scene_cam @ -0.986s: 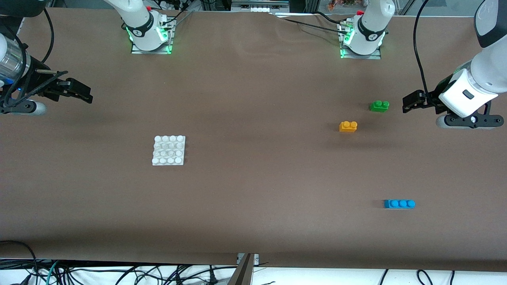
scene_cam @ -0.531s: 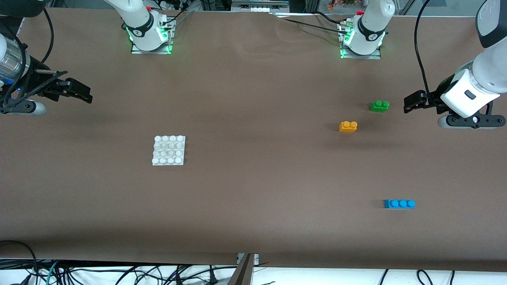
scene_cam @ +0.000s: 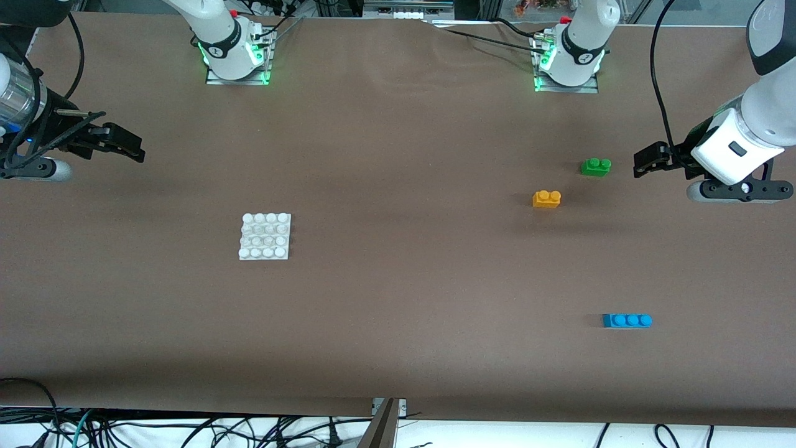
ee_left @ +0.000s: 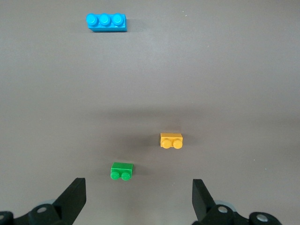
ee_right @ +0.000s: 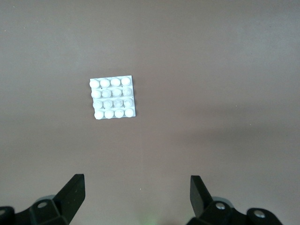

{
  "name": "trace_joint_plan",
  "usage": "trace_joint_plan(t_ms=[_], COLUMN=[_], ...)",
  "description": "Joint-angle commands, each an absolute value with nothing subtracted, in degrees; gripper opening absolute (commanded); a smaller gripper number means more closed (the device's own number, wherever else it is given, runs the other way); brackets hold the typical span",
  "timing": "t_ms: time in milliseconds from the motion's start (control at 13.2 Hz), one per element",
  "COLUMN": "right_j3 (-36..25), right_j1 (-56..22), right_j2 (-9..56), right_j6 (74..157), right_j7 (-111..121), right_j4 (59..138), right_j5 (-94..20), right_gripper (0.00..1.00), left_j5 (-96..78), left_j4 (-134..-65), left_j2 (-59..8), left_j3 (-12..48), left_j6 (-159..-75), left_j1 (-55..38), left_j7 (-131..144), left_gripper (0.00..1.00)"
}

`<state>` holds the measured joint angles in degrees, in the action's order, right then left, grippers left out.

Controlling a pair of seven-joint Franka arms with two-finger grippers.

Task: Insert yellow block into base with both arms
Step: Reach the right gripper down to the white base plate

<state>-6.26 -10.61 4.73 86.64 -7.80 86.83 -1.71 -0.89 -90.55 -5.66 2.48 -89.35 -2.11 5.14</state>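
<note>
The yellow block (scene_cam: 546, 198) lies on the table toward the left arm's end, also in the left wrist view (ee_left: 171, 140). The white studded base (scene_cam: 265, 236) lies toward the right arm's end, also in the right wrist view (ee_right: 113, 97). My left gripper (scene_cam: 643, 163) is open and empty, up in the air beside the green brick, with both fingers apart in its wrist view (ee_left: 138, 199). My right gripper (scene_cam: 127, 148) is open and empty, up over the table's edge at the right arm's end; its wrist view (ee_right: 137, 197) shows bare table between the fingers.
A green two-stud brick (scene_cam: 596, 166) lies just farther from the front camera than the yellow block; it also shows in the left wrist view (ee_left: 122, 171). A blue three-stud brick (scene_cam: 627, 320) lies nearer the front camera (ee_left: 106, 22). Both arm bases stand along the table's top edge.
The left arm has not moved. The right arm and all bricks have not moved.
</note>
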Motion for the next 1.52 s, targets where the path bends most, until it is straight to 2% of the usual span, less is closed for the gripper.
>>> trace_joint_plan(t_ms=[0,228,607,759,1138,1441], right_j3=[-6.24,-6.33,-5.98,-5.54,-5.45,-5.19], right_j1=[-10.46,-10.37,-10.81,-12.82,-15.29,-15.29], right_j2=[3.6,5.44,12.74,15.54,22.05,24.87], right_j6=[86.13,86.74,87.7,93.39,115.27,126.62], right_j7=[-7.47,-7.03,-7.03,-8.08,-11.51,-13.18], right_j4=[87.36,87.45,87.1,89.19,100.97,107.47], right_j5=[-2.37,-2.64,-2.81,-3.95,-3.96,-4.04], right_gripper=[0.99,0.99,0.99,0.99,0.99,0.99], left_j5=[-1.23,-1.23,-2.02,-1.85,-1.76,-1.41], left_j4=[-88.86,-88.86,-88.77,-88.68,-88.68,-88.68], left_j2=[-6.33,-6.33,-7.82,-7.74,-7.82,-7.82], left_j3=[2.55,2.55,2.37,2.55,2.37,2.37], left_j6=[-88.24,-88.16,-88.42,-88.42,-88.42,-88.42], left_j1=[-2.11,-2.11,-1.93,-1.93,-1.85,-1.85], left_j7=[5.45,5.36,5.54,5.71,5.36,5.01], left_gripper=[1.0,1.0,1.0,1.0,1.0,1.0])
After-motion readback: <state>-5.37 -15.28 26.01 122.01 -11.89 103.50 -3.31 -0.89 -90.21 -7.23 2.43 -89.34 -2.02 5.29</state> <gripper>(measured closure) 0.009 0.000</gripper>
